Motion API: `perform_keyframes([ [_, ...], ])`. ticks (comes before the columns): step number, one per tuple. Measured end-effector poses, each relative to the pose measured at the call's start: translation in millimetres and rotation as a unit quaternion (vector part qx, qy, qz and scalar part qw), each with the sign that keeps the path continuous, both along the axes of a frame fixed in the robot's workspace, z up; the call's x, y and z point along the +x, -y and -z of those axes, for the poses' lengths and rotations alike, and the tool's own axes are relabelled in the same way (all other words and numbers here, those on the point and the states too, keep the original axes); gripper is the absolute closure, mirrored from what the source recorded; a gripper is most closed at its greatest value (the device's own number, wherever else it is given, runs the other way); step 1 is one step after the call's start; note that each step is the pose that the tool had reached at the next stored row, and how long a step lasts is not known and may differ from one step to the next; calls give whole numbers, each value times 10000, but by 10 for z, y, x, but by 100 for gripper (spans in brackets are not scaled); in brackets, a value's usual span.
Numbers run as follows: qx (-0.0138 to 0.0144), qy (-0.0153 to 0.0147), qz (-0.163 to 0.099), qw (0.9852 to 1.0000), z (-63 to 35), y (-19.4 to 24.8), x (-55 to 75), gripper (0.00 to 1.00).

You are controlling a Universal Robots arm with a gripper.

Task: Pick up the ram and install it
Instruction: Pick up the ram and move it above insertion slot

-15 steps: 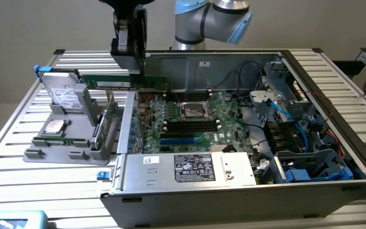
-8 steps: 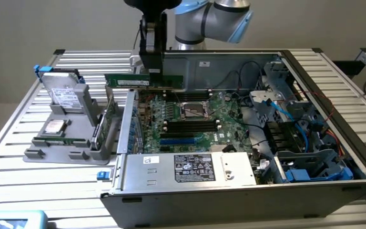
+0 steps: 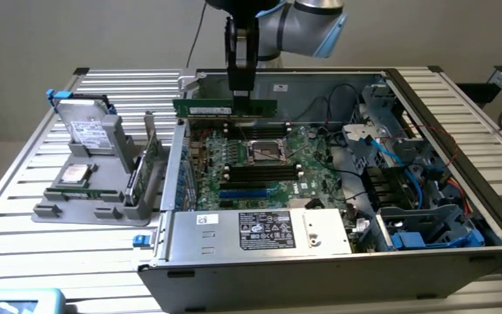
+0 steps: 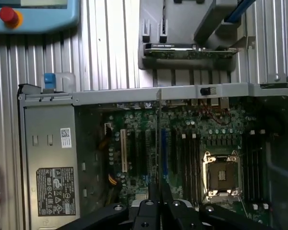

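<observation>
The gripper [image 3: 240, 97] was clamped shut on the ram [image 3: 209, 108], held level above the open computer case [image 3: 321, 281] at about eleven o'clock from the CPU socket [image 3: 265, 152]; pickup was done, seating was not.

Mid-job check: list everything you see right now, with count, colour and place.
ram: one, green, held above the motherboard
computer case: one, dark grey, open, on the table
motherboard: one, green, inside the case
CPU socket: one, silver, mid-motherboard
power supply: one, silver, labelled, inside the case
holder: one, grey, the exterior view's left of the case
hard drive: one, silver, in the holder
expansion card: one, green, upright in the holder
teach pendant: one, light blue, red button, on the table
table: one, silver slats
arm: one, grey
gripper: one, black, shut on the ram
</observation>
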State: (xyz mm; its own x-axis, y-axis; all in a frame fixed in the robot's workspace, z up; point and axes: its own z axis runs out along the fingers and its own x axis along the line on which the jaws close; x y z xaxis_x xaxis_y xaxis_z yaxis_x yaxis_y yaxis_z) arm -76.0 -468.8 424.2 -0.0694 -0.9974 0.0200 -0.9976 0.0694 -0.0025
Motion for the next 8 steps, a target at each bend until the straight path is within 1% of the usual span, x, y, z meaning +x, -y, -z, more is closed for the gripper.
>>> perform_keyframes([
  [1, 0, 17, 0, 10000, 3, -4, 39, 87],
  [3, 0, 39, 0, 10000, 7, -9, 122, 87],
  [6, 0, 61, 0, 10000, 22, -28, 249, 87],
  [8, 0, 67, 0, 10000, 43, -58, 336, 87],
])
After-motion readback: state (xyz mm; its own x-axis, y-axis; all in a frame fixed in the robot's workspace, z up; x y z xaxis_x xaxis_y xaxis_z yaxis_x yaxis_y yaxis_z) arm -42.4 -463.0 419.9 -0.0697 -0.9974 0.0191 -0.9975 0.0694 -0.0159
